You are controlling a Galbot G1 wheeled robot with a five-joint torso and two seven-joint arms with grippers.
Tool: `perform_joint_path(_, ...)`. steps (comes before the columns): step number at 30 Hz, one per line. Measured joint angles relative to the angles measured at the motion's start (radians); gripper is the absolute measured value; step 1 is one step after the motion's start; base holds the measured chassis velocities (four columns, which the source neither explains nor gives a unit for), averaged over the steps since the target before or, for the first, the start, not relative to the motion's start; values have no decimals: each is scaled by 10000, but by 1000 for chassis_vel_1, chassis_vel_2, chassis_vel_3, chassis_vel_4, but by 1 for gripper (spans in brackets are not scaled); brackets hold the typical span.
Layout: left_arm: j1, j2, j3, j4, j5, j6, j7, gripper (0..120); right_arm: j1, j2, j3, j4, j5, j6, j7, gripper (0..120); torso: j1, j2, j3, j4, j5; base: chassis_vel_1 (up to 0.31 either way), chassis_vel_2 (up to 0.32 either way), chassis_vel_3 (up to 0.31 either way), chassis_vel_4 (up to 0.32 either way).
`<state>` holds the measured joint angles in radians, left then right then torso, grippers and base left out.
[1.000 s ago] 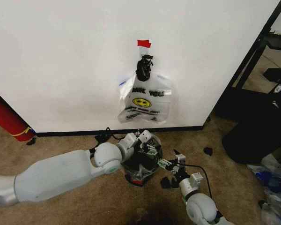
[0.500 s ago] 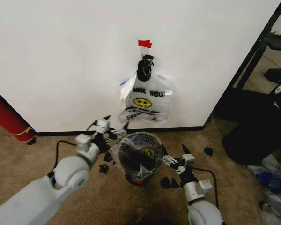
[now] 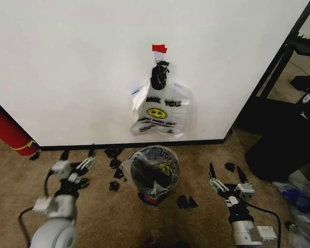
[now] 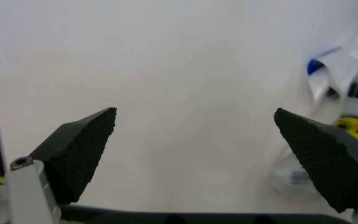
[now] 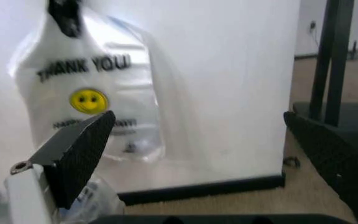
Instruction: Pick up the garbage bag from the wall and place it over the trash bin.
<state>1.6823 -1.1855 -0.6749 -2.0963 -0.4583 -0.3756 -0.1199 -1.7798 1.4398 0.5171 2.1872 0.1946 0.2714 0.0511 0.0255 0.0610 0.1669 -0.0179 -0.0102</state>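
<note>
A translucent-white garbage bag [image 3: 160,111] with "THANK YOU" print and a yellow smiley hangs on the white wall [image 3: 67,67] below a bit of red tape [image 3: 159,48]. Below it on the carpet stands the small black trash bin [image 3: 154,175], with another such bag draped over its rim. My left gripper [image 3: 78,155] is open, left of the bin and apart from it. My right gripper [image 3: 226,174] is open to the bin's right. The left wrist view has open fingers [image 4: 79,149] facing the wall, the bag [image 4: 347,88] off to one side. The right wrist view faces the hanging bag [image 5: 92,93].
A red cylinder [image 3: 8,129] leans at the left wall. A big black bag [image 3: 284,144] and a black rack [image 3: 289,57] stand at the right. Small black scraps [image 3: 186,201] lie on the carpet around the bin. Loose plastic bags [image 3: 305,204] lie at the lower right.
My left arm has drawn back from the bin's top to the left. My right gripper has moved away from the bin to the right. The bag stays over the bin.
</note>
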Motion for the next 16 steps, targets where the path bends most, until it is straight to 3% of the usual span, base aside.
perform_joint_path(5, 957, -784, -578, -595, 353, -704, 214, 100, -469, 258, -185, 403, -612, 324, -94, 100, 0, 0, 0, -3, 1, 0, 0, 0, 0)
perform_joint_path(16, 1069, -818, -20, -1001, 669, -679, 88, 100, -777, 1126, -514, 747, -1395, 561, 34, 100, 0, -2, 1, -4, 1, 0, 0, 0, 0)
